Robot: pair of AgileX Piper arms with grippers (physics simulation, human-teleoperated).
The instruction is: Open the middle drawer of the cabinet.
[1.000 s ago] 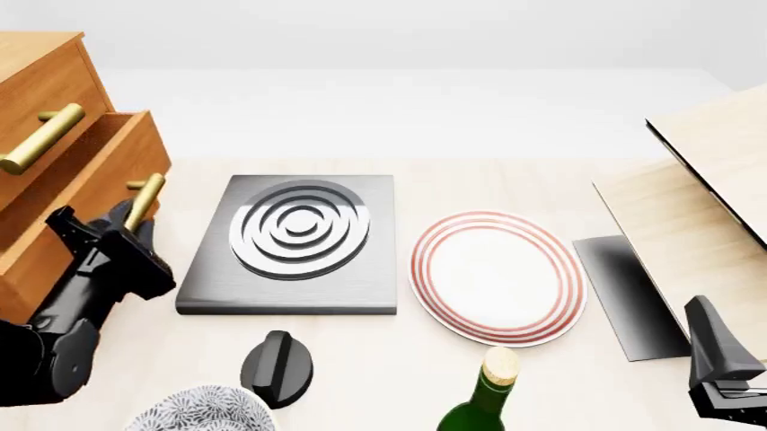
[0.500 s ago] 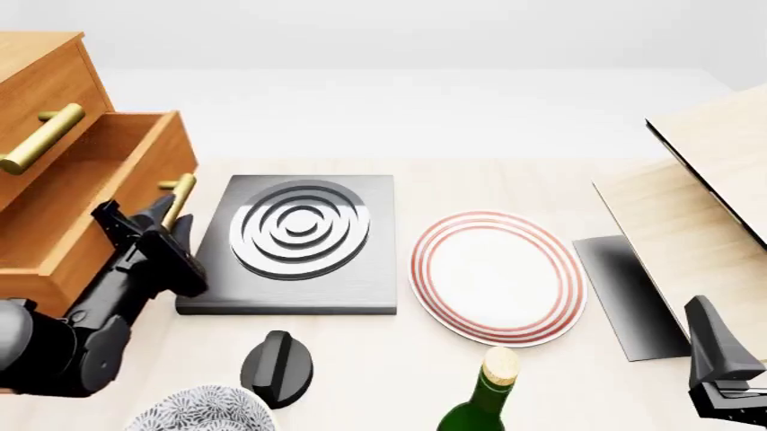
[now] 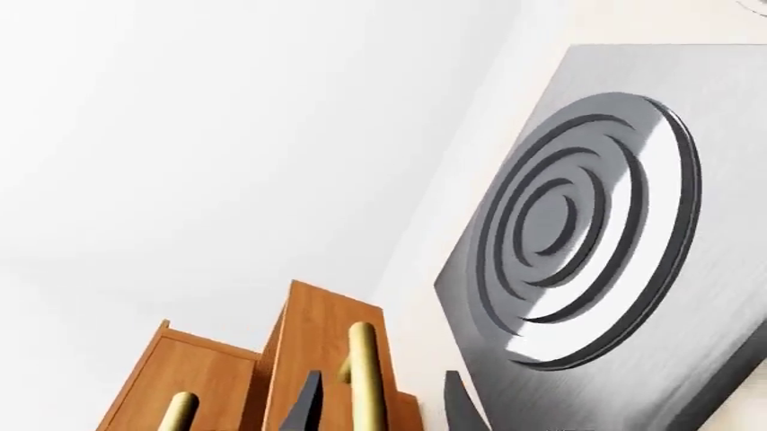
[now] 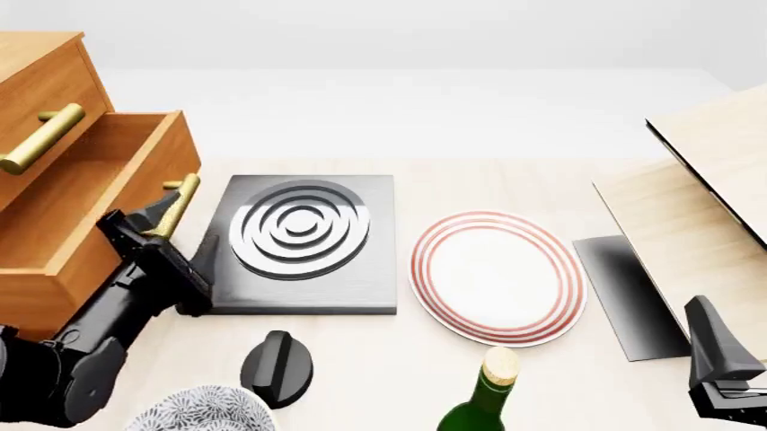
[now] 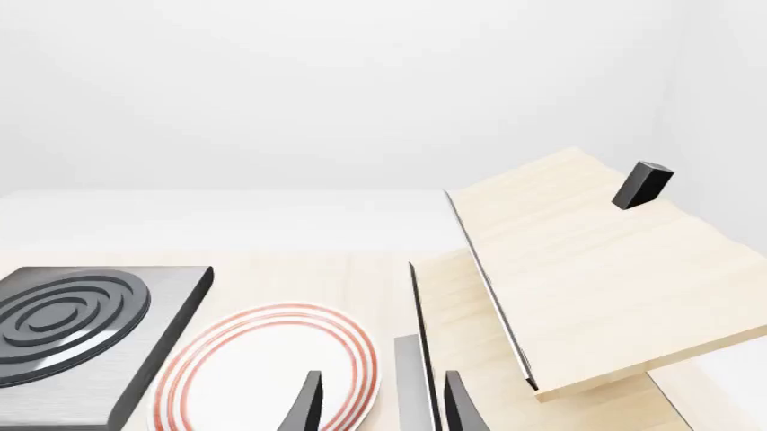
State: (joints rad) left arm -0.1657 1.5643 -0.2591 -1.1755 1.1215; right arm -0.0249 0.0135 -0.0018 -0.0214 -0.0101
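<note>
The cabinet [image 4: 36,72] and its middle drawer [image 4: 90,206] looked like smooth orange-brown wood — handles brassy, satin. The hotplate [image 4: 300,242] was brushed grey metal, the plate [image 4: 498,278] glossy ceramic, the table [image 4: 504,180] pale matt wood.

left hand [image 4: 168,218] letting go of the handle [image 4: 178,206], middle drawer [image 4: 90,193] already pulled out of the cabinet [image 4: 42,67]
</note>
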